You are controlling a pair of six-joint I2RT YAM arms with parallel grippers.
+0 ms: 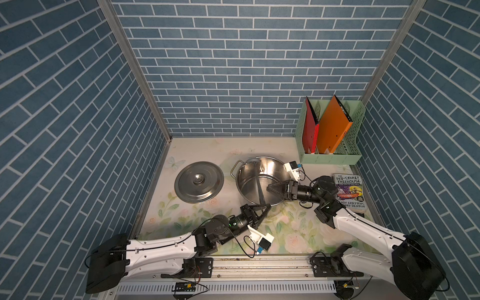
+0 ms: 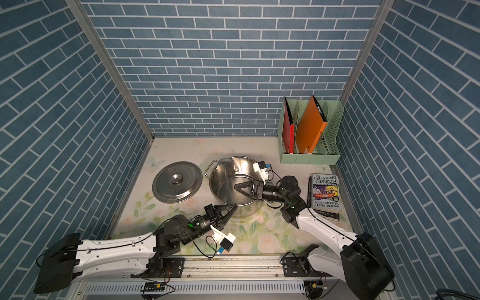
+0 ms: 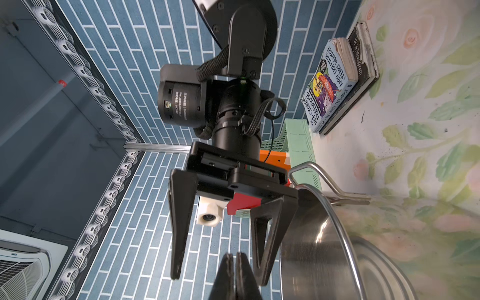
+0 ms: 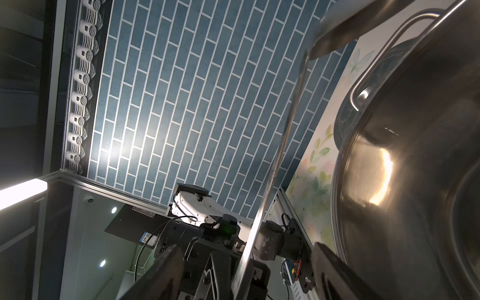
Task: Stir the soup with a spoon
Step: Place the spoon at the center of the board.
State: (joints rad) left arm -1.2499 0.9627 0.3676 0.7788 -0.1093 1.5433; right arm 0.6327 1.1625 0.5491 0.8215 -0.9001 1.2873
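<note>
Spoon (image 1: 259,181) leans across your pot (image 1: 275,168), right end effector (image 1: 268,188) spread astride its handle, left end effector (image 1: 267,207) pressed together by the near rim

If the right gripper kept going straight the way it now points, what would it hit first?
The spoon. Its handle lies across the pot just ahead of the right gripper, and the right wrist view shows it between the open jaws. Height is hard to judge from above, but nothing else stands between.
</note>
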